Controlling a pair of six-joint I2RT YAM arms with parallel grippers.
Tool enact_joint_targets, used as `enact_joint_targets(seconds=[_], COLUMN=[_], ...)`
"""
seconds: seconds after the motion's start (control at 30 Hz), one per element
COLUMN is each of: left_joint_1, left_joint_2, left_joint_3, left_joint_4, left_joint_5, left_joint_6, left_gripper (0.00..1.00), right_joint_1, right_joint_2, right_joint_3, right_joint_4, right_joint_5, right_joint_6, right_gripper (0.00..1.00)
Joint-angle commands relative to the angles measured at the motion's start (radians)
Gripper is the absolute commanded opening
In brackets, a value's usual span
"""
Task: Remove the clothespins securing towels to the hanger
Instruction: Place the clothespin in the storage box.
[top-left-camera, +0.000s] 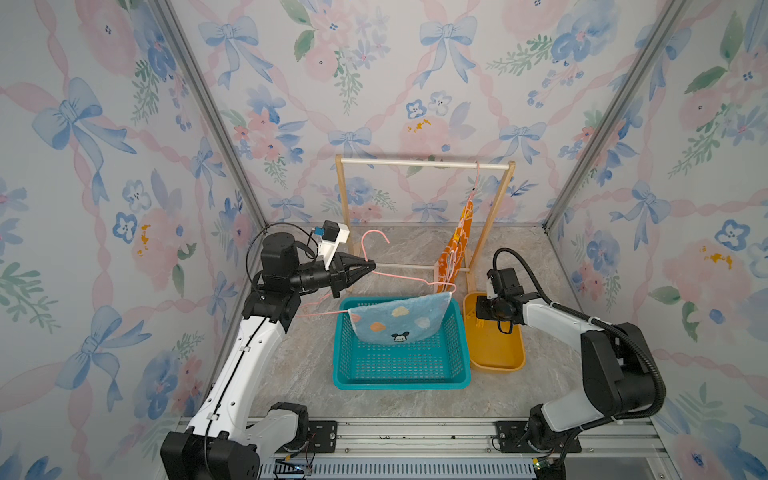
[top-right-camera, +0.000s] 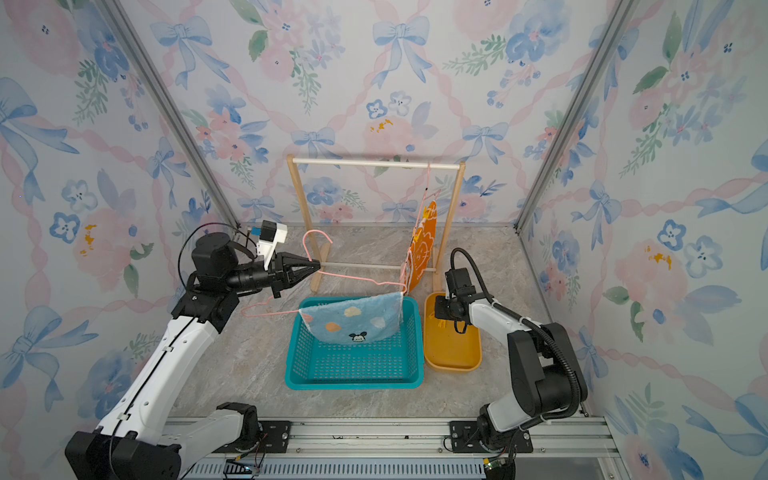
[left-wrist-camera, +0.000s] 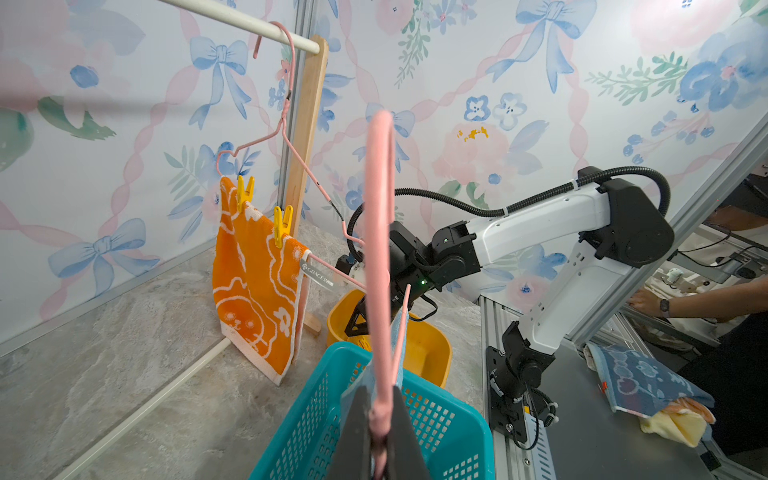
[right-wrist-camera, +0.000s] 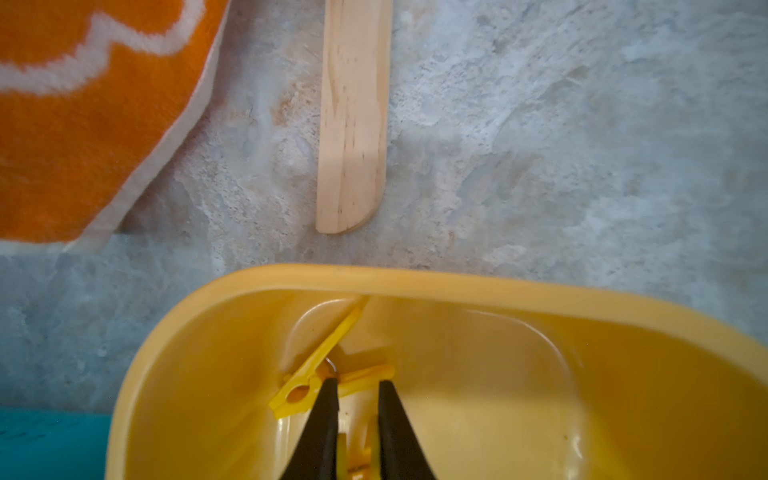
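My left gripper (top-left-camera: 372, 264) (left-wrist-camera: 380, 399) is shut on a pink wire hanger (top-left-camera: 415, 279). A light blue spotted towel (top-left-camera: 399, 318) hangs from that hanger over the teal basket (top-left-camera: 401, 384), and I see no clothespin on it. An orange towel (left-wrist-camera: 253, 282) hangs from a second pink hanger (left-wrist-camera: 286, 124) on the wooden rack (top-left-camera: 424, 163). Two yellow clothespins (left-wrist-camera: 245, 192) (left-wrist-camera: 282, 224) pin it there. My right gripper (right-wrist-camera: 357, 384) points down into the yellow tub (right-wrist-camera: 415, 282) with its jaws slightly open. A loose clothespin (right-wrist-camera: 316, 365) lies just past the fingertips, and more yellow plastic shows beneath them.
The rack's wooden foot (right-wrist-camera: 353, 124) lies on the stone floor beside the tub. The basket and the tub stand side by side in front of the rack. Beyond the frame on the right, a person's arm (left-wrist-camera: 681, 299) and folded cloths (left-wrist-camera: 648, 382) are in view.
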Motion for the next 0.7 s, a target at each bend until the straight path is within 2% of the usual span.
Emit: enact_joint_targets(seconds=[0.0, 0.4, 0.53, 0.67], left_joint_1=[-0.002, -0.003, -0.003, -0.003], left_joint_2=[-0.026, -0.023, -0.025, -0.027], left_joint_3=[0.016, 0.018, 0.018, 0.018], left_joint_4=[0.018, 0.018, 0.018, 0.018], left_joint_5=[0.003, 0.005, 0.004, 0.005], left_joint_6=[0.002, 0.001, 0.002, 0.002], left_gripper=[0.0, 0.0, 0.0, 0.0], right_joint_1=[-0.017, -0.029, -0.029, -0.024], right_joint_2=[0.02, 0.017, -0.007, -0.053], right_joint_3=[0.015, 0.035, 0.035, 0.034], right_joint_4=[0.005, -0.019, -0.02, -0.03], right_joint_5=[0.007, 0.034, 0.028, 0.035], right_joint_6=[0.022, 0.022, 0.009, -0.003], right_gripper=[0.24, 0.38, 0.44, 0.46])
